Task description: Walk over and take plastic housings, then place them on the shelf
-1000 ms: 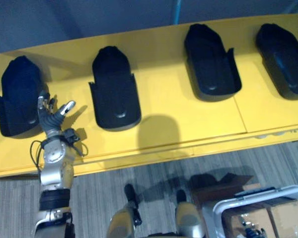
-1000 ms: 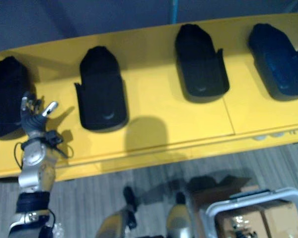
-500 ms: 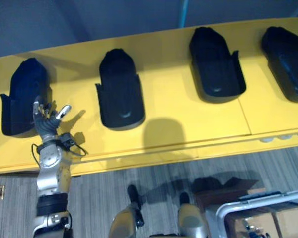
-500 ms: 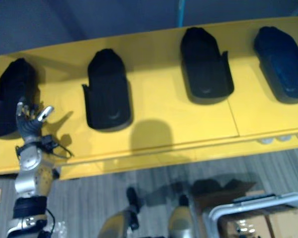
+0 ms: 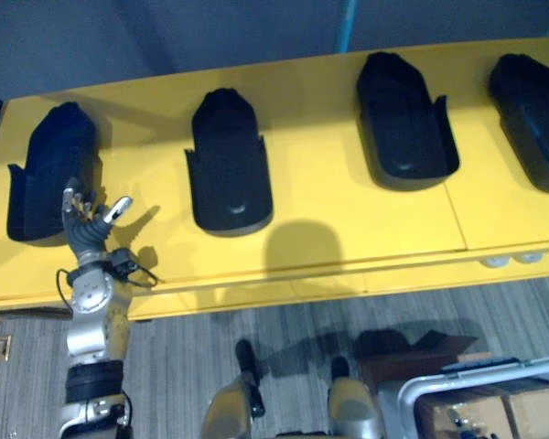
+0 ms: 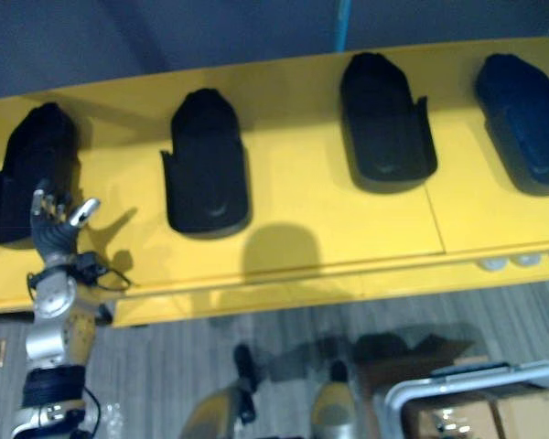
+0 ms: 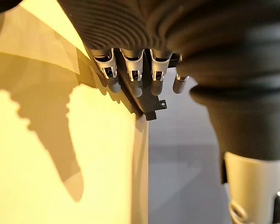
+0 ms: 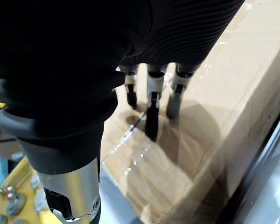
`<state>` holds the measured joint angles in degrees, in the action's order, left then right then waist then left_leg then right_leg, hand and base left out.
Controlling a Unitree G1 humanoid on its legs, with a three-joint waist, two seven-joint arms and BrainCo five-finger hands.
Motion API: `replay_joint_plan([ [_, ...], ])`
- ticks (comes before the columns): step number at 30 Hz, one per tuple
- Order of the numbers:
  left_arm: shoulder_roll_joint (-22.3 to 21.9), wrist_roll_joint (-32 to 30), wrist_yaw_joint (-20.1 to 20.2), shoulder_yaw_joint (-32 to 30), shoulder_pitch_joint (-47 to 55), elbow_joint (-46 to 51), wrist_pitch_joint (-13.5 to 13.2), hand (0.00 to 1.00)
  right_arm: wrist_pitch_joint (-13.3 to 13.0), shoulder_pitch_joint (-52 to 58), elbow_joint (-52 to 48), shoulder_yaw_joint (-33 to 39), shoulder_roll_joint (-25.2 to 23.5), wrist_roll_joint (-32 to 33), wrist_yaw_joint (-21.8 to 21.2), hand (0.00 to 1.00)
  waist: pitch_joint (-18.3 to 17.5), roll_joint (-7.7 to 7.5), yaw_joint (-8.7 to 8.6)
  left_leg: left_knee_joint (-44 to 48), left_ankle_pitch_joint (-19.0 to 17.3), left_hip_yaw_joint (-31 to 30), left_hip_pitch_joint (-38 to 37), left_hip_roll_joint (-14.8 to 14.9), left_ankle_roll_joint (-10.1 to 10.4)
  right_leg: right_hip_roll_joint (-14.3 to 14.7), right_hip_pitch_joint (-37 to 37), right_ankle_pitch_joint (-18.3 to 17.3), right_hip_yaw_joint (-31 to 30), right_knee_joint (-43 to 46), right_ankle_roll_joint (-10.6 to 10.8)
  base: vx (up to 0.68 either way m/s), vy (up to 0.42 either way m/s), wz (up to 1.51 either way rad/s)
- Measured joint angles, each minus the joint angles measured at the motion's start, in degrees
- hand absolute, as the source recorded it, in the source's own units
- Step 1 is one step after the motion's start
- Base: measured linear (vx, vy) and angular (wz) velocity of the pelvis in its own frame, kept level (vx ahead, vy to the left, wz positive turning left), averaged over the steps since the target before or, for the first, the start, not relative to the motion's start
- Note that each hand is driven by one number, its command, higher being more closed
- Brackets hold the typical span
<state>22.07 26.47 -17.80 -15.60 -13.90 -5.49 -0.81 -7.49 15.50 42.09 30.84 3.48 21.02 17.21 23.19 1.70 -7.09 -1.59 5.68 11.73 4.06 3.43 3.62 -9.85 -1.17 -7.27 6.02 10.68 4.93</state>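
Plastic housings [image 5: 229, 169], glossy black with rounded tops, line the yellow shelf [image 5: 325, 169]

Left hand [image 5: 90, 219] | ahead: leftmost plastic housing [image 5: 50, 169] blocks you, just beyond it | to its right: you have bare shelf [image 5: 146, 160] free until second housing [image 5: 229, 169]

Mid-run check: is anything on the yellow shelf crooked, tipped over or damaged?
Nothing stands out. The leftmost housing, second housing, third housing and rightmost housing lie spaced along the yellow shelf, all facing the same way, none tipped or visibly broken. The left hand is open by the leftmost housing's near corner.
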Motion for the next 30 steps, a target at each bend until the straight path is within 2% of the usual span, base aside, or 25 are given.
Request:
replay_joint_plan([
  [8, 0.1, 0.0, 0.0, 0.0, 0.6, 0.0, 0.0, 0.00, -0.1, 0.1, 0.1, 0.0, 0.1, -1.5, 0.0, 0.00, 0.0, 0.00, 0.10, -0.1, 0.4, 0.0, 0.1, 0.0, 0.1, 0.0, 0.0, -0.9, 0.1, 0.1, 0.7, 0.00, 0.000, 0.00],
  [30, 0.1, 0.0, 0.0, -0.1, 0.6, 0.0, 0.0, 0.00, -0.1, 0.1, 0.1, 0.2, 0.2, -1.6, 0.0, 0.00, 0.0, 0.08, 0.24, -0.1, 0.5, -0.1, 0.1, 0.0, 0.0, 0.0, 0.0, -1.3, 0.3, 0.4, 0.7, 0.00, 0.000, 0.00],
])
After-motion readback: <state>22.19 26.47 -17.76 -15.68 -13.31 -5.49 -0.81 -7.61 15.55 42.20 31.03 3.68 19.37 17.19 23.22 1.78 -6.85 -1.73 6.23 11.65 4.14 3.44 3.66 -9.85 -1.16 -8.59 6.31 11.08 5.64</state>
